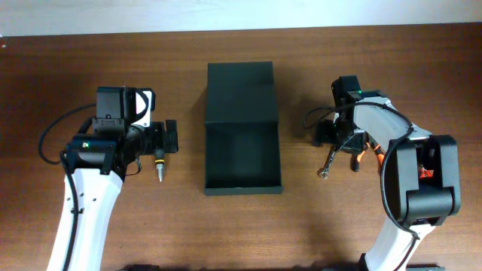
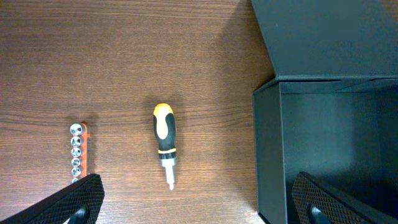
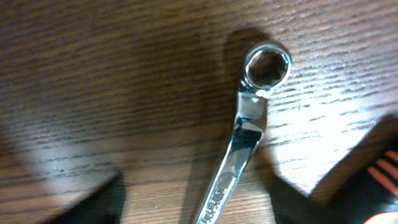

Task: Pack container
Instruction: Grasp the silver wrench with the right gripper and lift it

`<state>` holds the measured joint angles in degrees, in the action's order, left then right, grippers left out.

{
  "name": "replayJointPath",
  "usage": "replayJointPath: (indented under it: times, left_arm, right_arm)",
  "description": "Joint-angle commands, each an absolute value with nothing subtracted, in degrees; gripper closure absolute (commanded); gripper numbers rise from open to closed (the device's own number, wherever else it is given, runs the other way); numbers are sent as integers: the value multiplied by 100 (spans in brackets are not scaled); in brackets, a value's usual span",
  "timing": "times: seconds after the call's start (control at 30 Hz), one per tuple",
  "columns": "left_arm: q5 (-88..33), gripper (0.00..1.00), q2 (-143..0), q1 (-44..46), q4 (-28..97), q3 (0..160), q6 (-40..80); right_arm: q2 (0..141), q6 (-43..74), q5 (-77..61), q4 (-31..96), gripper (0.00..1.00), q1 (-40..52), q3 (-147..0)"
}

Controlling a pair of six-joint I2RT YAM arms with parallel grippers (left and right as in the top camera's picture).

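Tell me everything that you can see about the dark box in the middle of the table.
The container is a dark green-black rectangular box with a matte, cardboard-like surface. It stands open: its flap lid, joined along the far edge, is folded back, sloping down from the rim to the table. The walls stand upright and nothing shows inside. It sits near the middle of the table, and only the table touches it.

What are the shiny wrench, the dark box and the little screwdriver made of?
The wrench looks like polished, chrome-like steel: bright mirror glints. The box seems matte cardboard or plastic; no shine, so unclear which. The screwdriver has a yellow-and-black handle, likely plastic or rubber, and a metal tip.
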<state>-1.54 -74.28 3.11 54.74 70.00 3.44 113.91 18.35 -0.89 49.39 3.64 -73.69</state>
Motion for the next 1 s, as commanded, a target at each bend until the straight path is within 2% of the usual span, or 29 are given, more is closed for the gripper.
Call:
replayJointPath:
  times: [0.0, 0.13, 0.33, 0.47, 0.6, 0.8, 0.97]
  left_arm:
    - [-220, 1, -7430, 283, 5496, 7109, 252]
    - [-220, 1, -7430, 283, 5518, 7109, 252]
    - [-220, 1, -7430, 283, 5520, 7109, 252]
    - [-220, 1, -7430, 283, 5520, 7109, 252]
    - [-220, 1, -7430, 283, 5520, 7109, 252]
    - [-213, 1, -7430, 283, 5516, 7109, 250]
    - [-209, 1, -7428, 281, 5520, 7109, 250]
  right_arm:
    - [11572, 1848, -235, 4908, 50, 336, -7150]
    - [11572, 1848, -235, 4925, 53, 336, -7150]
    - [11572, 1848, -235, 4925, 77, 336, -7150]
    - [11572, 1848, -235, 4928, 80, 336, -7150]
    - [11572, 1848, -235, 4921, 96, 336, -7153]
    - [11500, 1778, -235, 5015, 96, 336, -7269]
    - [11063, 1299, -237, 5555, 96, 340, -7942]
